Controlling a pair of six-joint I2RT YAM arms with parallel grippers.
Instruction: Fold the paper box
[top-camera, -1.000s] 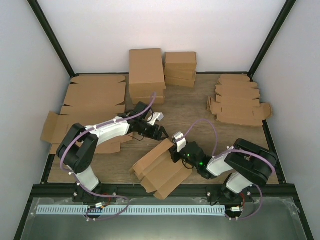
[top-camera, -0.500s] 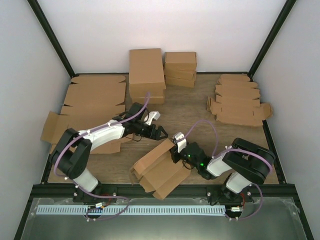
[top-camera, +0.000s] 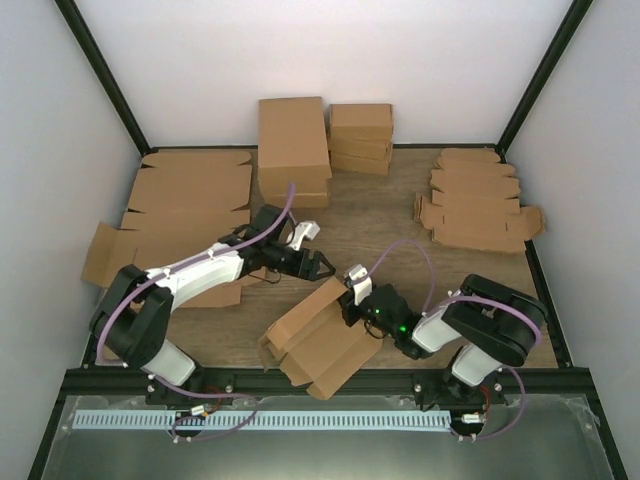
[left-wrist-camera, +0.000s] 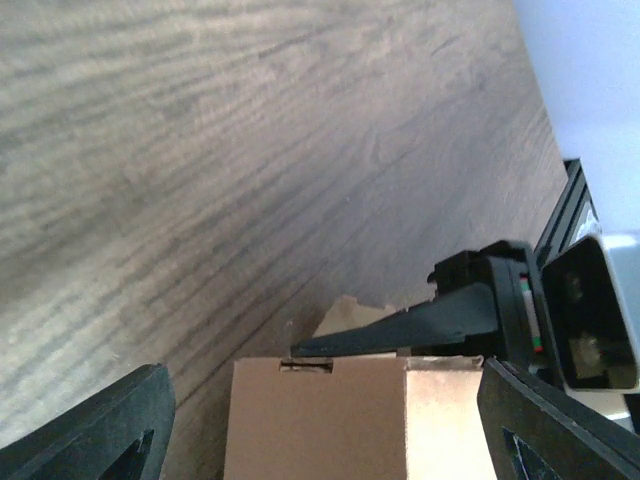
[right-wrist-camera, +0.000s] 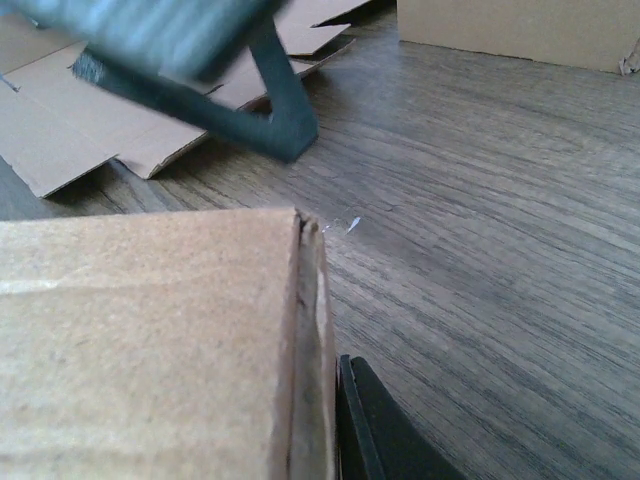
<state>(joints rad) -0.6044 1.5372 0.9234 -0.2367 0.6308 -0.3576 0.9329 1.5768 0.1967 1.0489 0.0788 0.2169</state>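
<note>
Paper box (top-camera: 320, 338) lies on the table (top-camera: 380, 225), half folded, with some sides standing up. The right fingers (right-wrist-camera: 385, 440) pinch the wall at the far end of the box. One black finger shows just outside the cardboard, and the other is hidden behind it. The rest of the paper box stretches away from those fingers toward the near edge of the table.

The left fingers (left-wrist-camera: 95, 425) are spread wide apart and hold nothing. They are low over the table, near the same end of the box but apart from it. Seen from the left wrist, that end sits between the two spread fingers, a little beyond their tips.

Flat cardboard sheets (top-camera: 185, 200) lie on the far side of the left fingers from the box. Folded boxes (top-camera: 293, 150) stand well behind both pairs of fingers.
</note>
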